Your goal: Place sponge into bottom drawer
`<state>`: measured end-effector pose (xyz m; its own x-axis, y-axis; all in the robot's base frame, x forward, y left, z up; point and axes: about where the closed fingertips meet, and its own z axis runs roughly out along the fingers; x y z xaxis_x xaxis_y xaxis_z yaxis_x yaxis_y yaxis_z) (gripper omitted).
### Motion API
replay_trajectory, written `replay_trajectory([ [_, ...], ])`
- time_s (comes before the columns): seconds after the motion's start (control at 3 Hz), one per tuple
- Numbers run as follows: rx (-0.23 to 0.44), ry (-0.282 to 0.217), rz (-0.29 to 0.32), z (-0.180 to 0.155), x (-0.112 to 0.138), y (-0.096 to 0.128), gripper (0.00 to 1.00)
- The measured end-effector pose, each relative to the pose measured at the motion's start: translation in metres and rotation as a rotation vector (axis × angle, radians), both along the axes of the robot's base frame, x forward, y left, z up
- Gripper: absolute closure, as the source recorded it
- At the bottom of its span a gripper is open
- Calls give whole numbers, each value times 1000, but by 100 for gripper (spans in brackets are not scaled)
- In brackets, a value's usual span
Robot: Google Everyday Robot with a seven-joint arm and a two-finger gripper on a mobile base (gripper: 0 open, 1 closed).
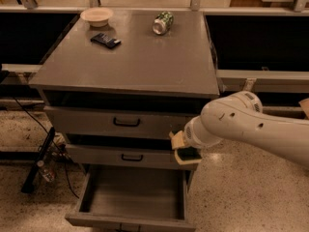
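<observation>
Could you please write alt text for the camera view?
The robot's gripper holds the sponge at the cabinet's front, above the right side of the open bottom drawer. A bowl, a can and a black packet lie on top.

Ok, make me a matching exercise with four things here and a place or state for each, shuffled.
1 pale round bowl
2 green metal can
3 grey metal bottom drawer
4 green and yellow sponge

A pulled open
B held in the hand, before the middle drawer's right end
C lying on its side
D upright, back left of the cabinet top

Pairs: 1-D, 2-C, 3-A, 4-B
</observation>
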<state>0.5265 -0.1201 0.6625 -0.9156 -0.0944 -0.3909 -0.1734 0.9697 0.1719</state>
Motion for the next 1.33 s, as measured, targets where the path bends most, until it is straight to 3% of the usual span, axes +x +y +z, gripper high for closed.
replay_trajectory([
  [0.33,19,69,3,-43,7,9,100],
  [0.67,19,69,3,-43,7,9,100],
  [1.0,48,130,-8,-73,-13,9,100],
  [1.33,88,227,-34,-117,-34,7,100],
])
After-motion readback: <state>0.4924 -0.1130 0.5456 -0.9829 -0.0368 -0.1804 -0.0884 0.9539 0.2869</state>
